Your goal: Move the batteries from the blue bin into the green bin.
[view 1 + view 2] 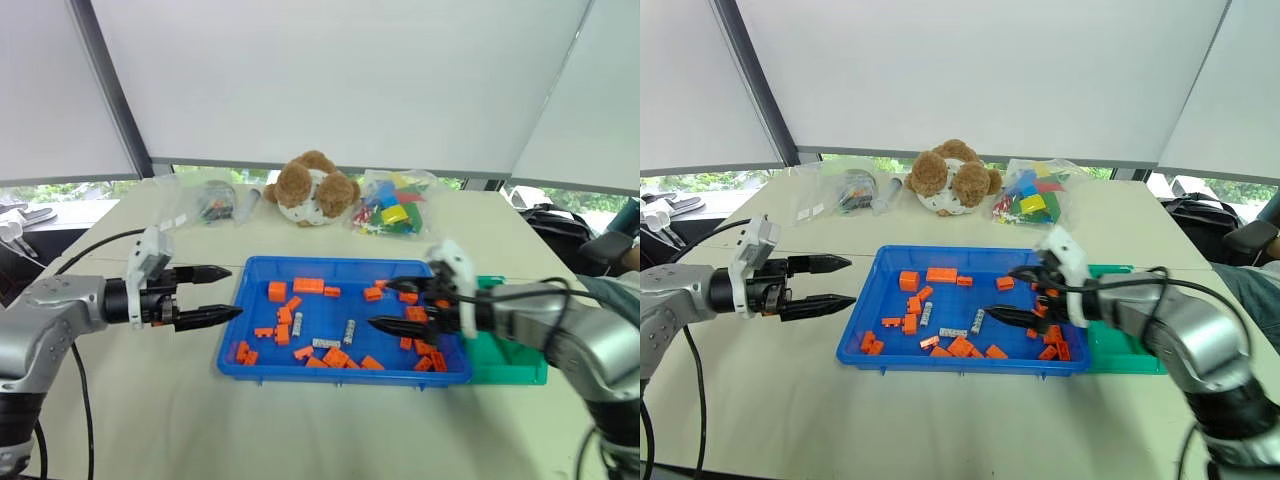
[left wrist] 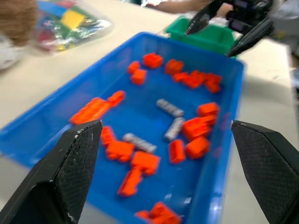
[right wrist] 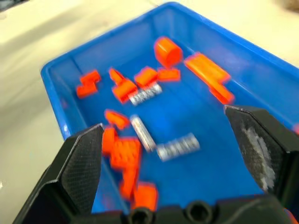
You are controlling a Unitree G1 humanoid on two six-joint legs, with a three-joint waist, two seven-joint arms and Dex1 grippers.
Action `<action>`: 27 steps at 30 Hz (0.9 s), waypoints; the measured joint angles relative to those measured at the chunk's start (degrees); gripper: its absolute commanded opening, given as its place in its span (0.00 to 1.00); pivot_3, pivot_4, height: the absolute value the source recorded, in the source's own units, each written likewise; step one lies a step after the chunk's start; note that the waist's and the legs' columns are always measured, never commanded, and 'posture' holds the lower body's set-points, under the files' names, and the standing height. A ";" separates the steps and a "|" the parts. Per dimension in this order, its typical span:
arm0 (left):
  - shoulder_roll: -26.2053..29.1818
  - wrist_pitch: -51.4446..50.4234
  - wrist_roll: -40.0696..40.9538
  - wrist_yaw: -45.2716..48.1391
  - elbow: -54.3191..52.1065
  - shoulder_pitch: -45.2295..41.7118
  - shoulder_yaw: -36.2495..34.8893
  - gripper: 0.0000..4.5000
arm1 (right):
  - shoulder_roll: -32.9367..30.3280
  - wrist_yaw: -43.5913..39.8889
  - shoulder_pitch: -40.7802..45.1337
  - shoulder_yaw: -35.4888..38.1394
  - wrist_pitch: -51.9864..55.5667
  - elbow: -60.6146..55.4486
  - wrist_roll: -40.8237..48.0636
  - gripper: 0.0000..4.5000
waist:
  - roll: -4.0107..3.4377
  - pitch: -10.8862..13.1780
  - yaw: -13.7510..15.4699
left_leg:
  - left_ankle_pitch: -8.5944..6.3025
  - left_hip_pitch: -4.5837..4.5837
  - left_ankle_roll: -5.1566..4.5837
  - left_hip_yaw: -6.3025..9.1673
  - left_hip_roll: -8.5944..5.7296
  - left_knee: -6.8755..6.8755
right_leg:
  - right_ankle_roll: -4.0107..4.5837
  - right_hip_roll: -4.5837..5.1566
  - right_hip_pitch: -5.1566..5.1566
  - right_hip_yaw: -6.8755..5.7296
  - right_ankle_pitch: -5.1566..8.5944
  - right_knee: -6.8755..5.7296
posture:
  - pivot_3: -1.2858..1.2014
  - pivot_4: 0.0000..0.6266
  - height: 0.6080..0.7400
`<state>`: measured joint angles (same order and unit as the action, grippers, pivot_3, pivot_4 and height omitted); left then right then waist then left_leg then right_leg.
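Lying among orange bricks (image 1: 308,285) mid-floor of the blue bin (image 1: 250,272): three batteries (image 1: 349,331), seemingly. Green bin (image 1: 510,352) touching its right edge. Right gripper (image 1: 399,304) wide open, empty, above the bin's right end. Left gripper (image 1: 222,292) open, empty, off its left edge.

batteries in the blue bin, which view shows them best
The left wrist view: three batteries lie close, sharp and unblocked among orange bricks in the blue bin. The right wrist view shows three, blurred. Both eye views show them small.
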<state>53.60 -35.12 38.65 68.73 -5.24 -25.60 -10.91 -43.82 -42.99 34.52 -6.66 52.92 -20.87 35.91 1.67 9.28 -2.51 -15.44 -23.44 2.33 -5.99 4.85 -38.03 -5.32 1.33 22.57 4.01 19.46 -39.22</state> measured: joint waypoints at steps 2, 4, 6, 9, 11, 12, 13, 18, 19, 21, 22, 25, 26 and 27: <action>0.10 0.87 -1.37 0.51 2.33 -1.53 0.79 1.00 | 4.15 0.03 3.66 -5.62 -0.31 3.90 -3.26 0.99 | 0.00 0.00 0.03 | 0.00 -0.10 0.00 -0.03 0.00 0.00 | 0.00 0.00 0.10 0.00 0.00 0.00 | 0.52 0.24 1.00; 0.21 1.70 -2.37 1.37 4.57 -2.84 1.01 1.00 | 8.10 -1.04 7.12 -11.80 -2.66 9.82 -7.64 0.99 | 0.01 0.00 0.10 | 0.00 -0.16 -0.01 -0.08 -0.01 -0.03 | -0.01 0.02 0.15 0.00 0.00 0.01 | 0.52 0.24 1.00; 0.29 2.07 -3.11 1.86 5.45 -3.78 1.08 1.00 | 10.58 -2.60 9.51 -16.18 -5.52 14.47 -11.33 0.99 | 0.00 0.00 0.19 | 0.00 -0.30 -0.01 -0.09 -0.01 -0.06 | -0.01 0.02 0.28 -0.01 0.00 0.00 | 0.52 0.24 1.00; 0.40 2.23 -3.29 2.43 6.06 -4.49 1.10 1.00 | 14.32 -5.01 13.00 -20.88 -10.57 22.49 -16.87 0.99 | 0.01 0.00 0.11 | 0.01 -0.53 0.00 -0.10 0.00 -0.13 | -0.02 0.04 0.50 -0.02 -0.01 -0.03 | 0.52 0.24 1.00; 0.41 2.23 -3.46 2.67 6.26 -4.49 1.12 1.00 | 16.69 -5.92 15.15 -22.51 -13.33 27.48 -19.86 0.99 | 0.00 0.00 0.00 | 0.10 -0.68 0.15 -0.12 0.01 -0.15 | -0.03 0.04 0.68 -0.02 -0.01 -0.09 | 0.52 0.24 1.00; 0.44 2.23 -3.52 2.89 6.26 -4.41 1.10 1.00 | 17.84 -6.51 16.20 -22.98 -14.65 30.20 -21.35 0.99 | 0.01 0.00 -0.02 | 0.21 -0.71 0.34 -0.11 0.01 -0.16 | -0.03 0.04 0.72 -0.04 -0.01 -0.14 | 0.52 0.24 1.00; 0.47 2.23 -3.58 3.18 6.15 -4.36 1.10 1.00 | 18.64 -6.94 17.07 -23.56 -15.69 32.21 -22.57 0.99 | 0.00 0.00 -0.03 | 0.21 -0.73 0.35 -0.12 0.01 -0.16 | -0.03 0.04 0.74 -0.04 -0.01 -0.15 | 0.52 0.24 1.00; 1.82 2.63 -3.77 5.02 4.21 -2.21 1.06 1.00 | 22.35 -9.38 19.26 -24.96 -20.39 41.36 -28.09 0.99 | 0.00 0.00 -0.10 | 0.22 -0.74 0.36 -0.13 0.03 -0.16 | -0.03 0.03 0.76 -0.07 -0.01 -0.19 | 0.52 0.24 1.00; 1.96 2.86 -3.81 5.36 4.09 -1.91 1.10 1.00 | 22.77 -9.89 19.37 -25.08 -21.14 42.62 -28.87 0.99 | 0.00 0.00 -0.10 | 0.22 -0.74 0.36 -0.13 0.03 -0.16 | -0.03 0.03 0.77 -0.07 -0.01 -0.19 | 0.52 0.24 1.00; 2.27 2.97 -3.87 6.16 3.93 -1.62 1.10 1.00 | 23.32 -11.20 19.84 -25.38 -22.56 45.00 -30.42 0.99 | 0.00 0.00 -0.09 | 0.22 -0.75 0.36 -0.16 0.03 -0.17 | -0.03 0.02 0.77 -0.08 -0.01 -0.22 | 0.52 0.24 1.00; 2.49 3.00 -3.90 6.46 3.91 -1.55 1.09 1.00 | 23.65 -11.76 20.15 -25.38 -23.37 45.78 -31.17 0.99 | 0.00 0.00 -0.09 | 0.22 -0.75 0.36 -0.18 0.03 -0.17 | -0.03 0.02 0.77 -0.08 -0.01 -0.22 | 0.52 0.24 1.00; 2.72 3.13 -4.05 7.10 3.69 -1.45 1.09 1.00 | 25.14 -12.65 21.05 -25.30 -24.76 47.64 -32.66 0.99 | 0.00 0.00 -0.12 | 0.23 -0.74 0.35 -0.18 0.03 -0.18 | -0.02 0.01 0.76 -0.10 -0.01 -0.27 | 0.52 0.24 1.00; 2.72 3.14 -4.19 7.24 3.40 -1.43 1.10 1.00 | 25.78 -12.70 21.36 -25.24 -25.29 48.63 -33.14 0.99 | 0.00 0.00 -0.16 | 0.23 -0.74 0.35 -0.17 0.03 -0.18 | -0.02 0.00 0.77 -0.10 -0.01 -0.30 | 0.52 0.24 1.00; 2.72 3.14 -4.21 7.31 3.07 -1.43 1.10 1.00 | 26.56 -12.68 21.75 -24.98 -25.84 49.92 -33.59 0.99 | 0.00 0.00 -0.19 | 0.24 -0.73 0.34 -0.17 0.03 -0.18 | -0.02 0.00 0.77 -0.10 -0.01 -0.33 | 0.52 0.24 1.00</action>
<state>56.32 -31.97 34.44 76.04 -2.16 -27.02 -9.81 -17.26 -55.68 56.27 -31.64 27.08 29.05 2.32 1.66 9.28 -2.71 -15.20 -24.17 2.67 -6.17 4.87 -38.22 -5.35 1.33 23.34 3.91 19.45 -39.56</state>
